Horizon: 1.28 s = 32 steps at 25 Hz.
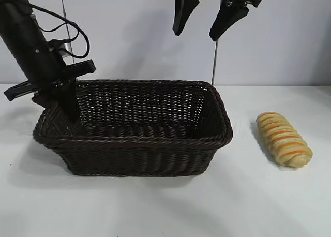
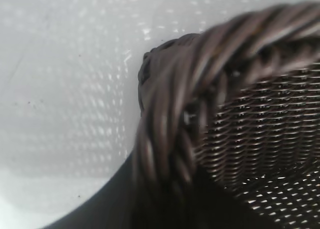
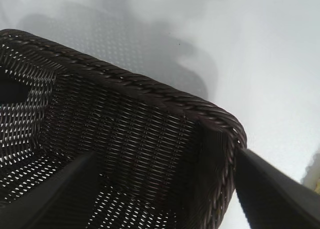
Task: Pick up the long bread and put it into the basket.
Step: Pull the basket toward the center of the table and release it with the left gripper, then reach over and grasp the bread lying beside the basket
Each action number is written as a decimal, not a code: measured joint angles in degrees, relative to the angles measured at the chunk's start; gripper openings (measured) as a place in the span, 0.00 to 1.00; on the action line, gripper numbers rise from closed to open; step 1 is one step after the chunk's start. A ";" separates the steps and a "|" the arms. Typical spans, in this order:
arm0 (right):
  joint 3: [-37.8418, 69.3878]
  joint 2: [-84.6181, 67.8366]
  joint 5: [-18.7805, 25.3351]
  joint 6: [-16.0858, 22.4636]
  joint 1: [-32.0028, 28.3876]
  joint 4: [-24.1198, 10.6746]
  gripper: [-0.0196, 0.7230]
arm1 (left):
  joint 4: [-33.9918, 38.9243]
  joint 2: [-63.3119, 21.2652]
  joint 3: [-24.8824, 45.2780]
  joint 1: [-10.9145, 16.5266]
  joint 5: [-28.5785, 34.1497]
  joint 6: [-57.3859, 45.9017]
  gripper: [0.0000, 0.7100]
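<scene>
The long bread (image 1: 283, 138), tan with orange stripes, lies on the white table to the right of the basket (image 1: 155, 139). A sliver of it shows at the edge of the right wrist view (image 3: 316, 181). The dark wicker basket stands in the middle with nothing in it. My left gripper (image 1: 64, 105) is down at the basket's left end, shut on the braided rim (image 2: 170, 114), one finger inside the wall. My right gripper (image 1: 195, 35) hangs open and empty high above the basket's right half; between its fingers I see the basket's wall and rim (image 3: 150, 91).
The white table (image 1: 269, 195) stretches in front of and to the right of the basket. A white wall stands behind. The left arm's cables (image 1: 72, 32) loop above the basket's left end.
</scene>
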 joint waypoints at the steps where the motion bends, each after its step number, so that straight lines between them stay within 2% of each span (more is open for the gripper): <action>1: 0.00 0.00 0.00 0.00 0.00 0.00 0.77 | 0.00 0.00 0.00 0.00 0.31 0.00 0.81; 8: 0.00 0.00 0.00 0.00 0.00 0.00 0.77 | 0.87 -1.59 0.00 0.00 2.31 0.00 0.83; 20: 0.00 0.00 0.00 0.00 0.00 0.00 0.77 | 1.74 -11.86 0.00 0.21 4.23 -0.62 0.83; 26: 0.00 0.00 0.00 0.00 0.00 0.00 0.77 | -2.51 -16.11 0.00 0.21 4.23 -2.48 0.83; 32: 0.00 0.00 0.05 0.00 0.00 0.00 0.77 | -7.85 -16.70 0.00 0.03 2.58 -2.68 0.83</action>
